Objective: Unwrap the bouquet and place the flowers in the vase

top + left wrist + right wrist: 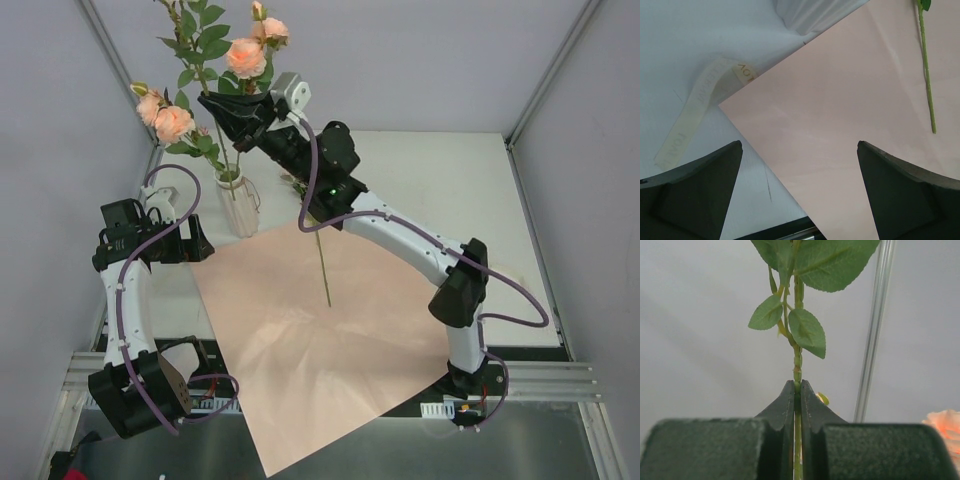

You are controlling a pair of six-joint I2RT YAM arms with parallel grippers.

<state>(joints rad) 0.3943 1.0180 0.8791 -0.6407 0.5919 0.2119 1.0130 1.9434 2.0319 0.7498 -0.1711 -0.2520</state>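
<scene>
Spreading flat over the middle of the smooth white table (480,200) is a large pink paper sheet (310,360), matte and faintly creased, one corner turned towards the near edge.

The right arm reaches over it towards the far left corner. The right gripper (222,108) is raised above the table, and its dark, grainy-surfaced fingers (782,407) are pinched tightly on a thin, knobbly green rose stem (797,365). That stem carries oval, serrated leaves (807,332) and ruffled peach blooms (245,57) above the grip. Below the grip it runs on as a bare green stalk (322,265) down to the vase.

The left gripper (195,240) hangs low at the sheet's left edge, its blunt black jaws spread wide with nothing between them.

The vase (238,205) stands upright just beyond the sheet's far left edge. It is a small white ceramic piece with fluted, roughly straight sides. The flowers (165,115) already standing in it lean left, showing peach and pale pink blooms on slim stems, with a taller leafy spray rising behind them.

In the left wrist view, a cream ribbon (695,107), flat and printed with faint lettering, lies curved on the table beside the paper's corner.
</scene>
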